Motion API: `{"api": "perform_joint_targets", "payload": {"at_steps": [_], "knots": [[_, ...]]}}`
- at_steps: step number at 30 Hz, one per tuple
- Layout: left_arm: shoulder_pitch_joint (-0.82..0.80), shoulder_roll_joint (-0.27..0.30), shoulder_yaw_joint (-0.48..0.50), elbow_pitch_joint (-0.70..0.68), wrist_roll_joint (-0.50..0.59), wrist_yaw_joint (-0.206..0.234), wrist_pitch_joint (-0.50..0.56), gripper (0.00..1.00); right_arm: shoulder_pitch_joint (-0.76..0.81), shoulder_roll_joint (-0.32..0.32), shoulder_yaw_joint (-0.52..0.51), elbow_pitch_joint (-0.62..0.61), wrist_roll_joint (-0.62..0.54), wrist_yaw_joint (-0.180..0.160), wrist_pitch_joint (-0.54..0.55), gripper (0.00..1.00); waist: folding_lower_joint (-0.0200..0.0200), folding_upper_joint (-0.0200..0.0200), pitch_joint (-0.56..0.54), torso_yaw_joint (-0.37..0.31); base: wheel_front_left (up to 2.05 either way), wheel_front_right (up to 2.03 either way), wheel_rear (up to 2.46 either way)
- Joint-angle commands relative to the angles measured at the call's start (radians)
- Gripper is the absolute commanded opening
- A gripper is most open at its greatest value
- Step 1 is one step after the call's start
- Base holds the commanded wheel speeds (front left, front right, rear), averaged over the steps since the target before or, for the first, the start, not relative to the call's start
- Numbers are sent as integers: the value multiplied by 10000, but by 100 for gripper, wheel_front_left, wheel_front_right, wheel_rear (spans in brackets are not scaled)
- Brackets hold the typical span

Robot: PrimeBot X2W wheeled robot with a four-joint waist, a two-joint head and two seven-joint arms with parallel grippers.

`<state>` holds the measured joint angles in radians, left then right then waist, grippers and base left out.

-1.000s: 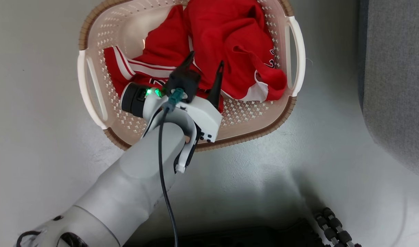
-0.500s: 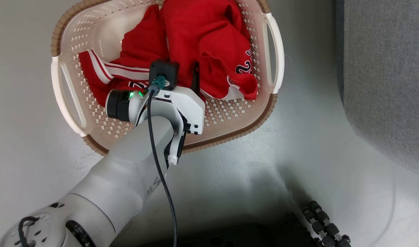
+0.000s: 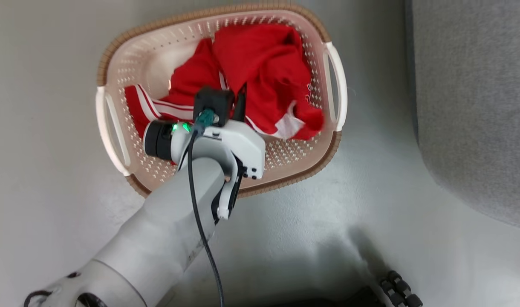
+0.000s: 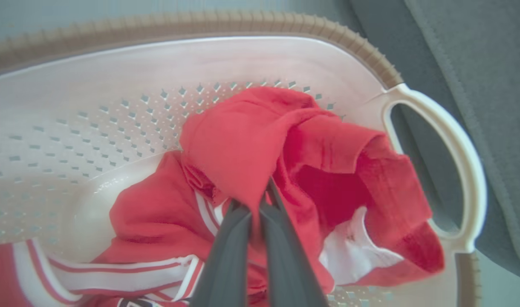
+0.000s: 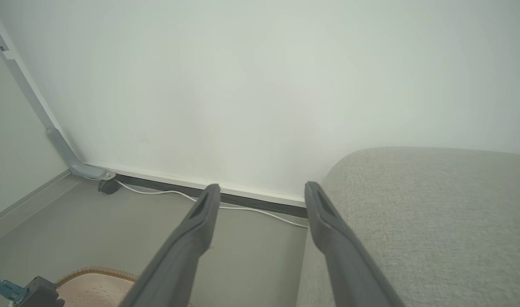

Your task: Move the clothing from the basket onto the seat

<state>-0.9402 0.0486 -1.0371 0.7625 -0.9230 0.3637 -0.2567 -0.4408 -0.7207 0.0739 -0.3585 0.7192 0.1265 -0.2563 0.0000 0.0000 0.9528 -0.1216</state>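
Nearest in head view: dark rollers (image 3: 398,288) of the robot base at the bottom edge, then the pale L forearm (image 3: 170,238) w/ a black cable (image 3: 201,234) running up to the wrist. L gripper (image 3: 239,93) reaches down into the basket (image 3: 136,72). Wrist view shows it plainly: L gripper (image 4: 260,200) has both fingers pinched tight together, red fabric caught btwn them, fold bunching up past the tips.

The clothing (image 3: 260,59) all lies inside the basket. The gripped red piece w/ a white panel (image 4: 358,256) sits toward the handle (image 4: 462,149) on the seat side. The striped piece (image 3: 147,102) w/ white bands is on the opposite side, touching it.

Basket stands on grey floor (image 3: 307,221) near the seat (image 3: 473,106), a strip of floor btwn them.

R gripper (image 5: 262,187) is held up, fingers spread wide, nothing btwn them. Light-grey seat edge is just beside one finger.

Farthest: white wall (image 5: 260,85), dark skirting w/ a white cord (image 5: 157,192) along its foot.
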Motion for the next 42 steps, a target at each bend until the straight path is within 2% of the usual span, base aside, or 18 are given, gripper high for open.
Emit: {"api": "perform_joint_targets", "payload": {"at_steps": [1, 5, 7, 16, 28, 33, 35, 42], "knots": [[355, 16, 261, -237, 161, -43, -50, 0, 507, -208, 84, -98, 104, 42, -55, 100, 0, 0, -441, 91, 0, 0, 0], [1068, 16, 819, -661, 941, -90, -50, 0, 705, -160, 266, 125, 102, 42, -55, 100, 0, 0, -1219, 217, 0, 0, 0], [1770, 16, 1348, -1123, 1744, -146, -50, 0, 922, -84, 514, 436, 72, 42, -55, 100, 0, 0, -2072, 352, 0, 0, 0], [3164, 16, 2463, -2091, 3432, -511, -51, 0, 1530, 233, 1291, 1162, -90, 42, -55, 100, 0, 0, -4047, 711, 0, 0, 0], [4829, 16, 3870, -2904, 5094, -1513, -51, 0, 2017, 1092, 2433, 2401, -471, 42, -55, 100, 0, 0, -6348, 958, 0, 0, 0], [5277, 16, 4480, -3221, 5670, -2049, -51, 0, 2151, 1516, 2856, 3057, -675, 42, -55, 100, 0, 0, -7150, 1015, 0, 0, 0], [5557, 27, 4896, -3418, 5806, -2396, -51, 0, 2229, 1802, 3117, 3471, -753, 42, -55, 100, 0, 0, -7657, 1057, 0, 0, 0], [5898, 179, 5494, -3837, 6106, -2950, -51, 0, 2349, 2222, 3398, 4060, -897, 42, -55, 100, 0, 0, -8264, 1095, 0, 0, 0]]}}
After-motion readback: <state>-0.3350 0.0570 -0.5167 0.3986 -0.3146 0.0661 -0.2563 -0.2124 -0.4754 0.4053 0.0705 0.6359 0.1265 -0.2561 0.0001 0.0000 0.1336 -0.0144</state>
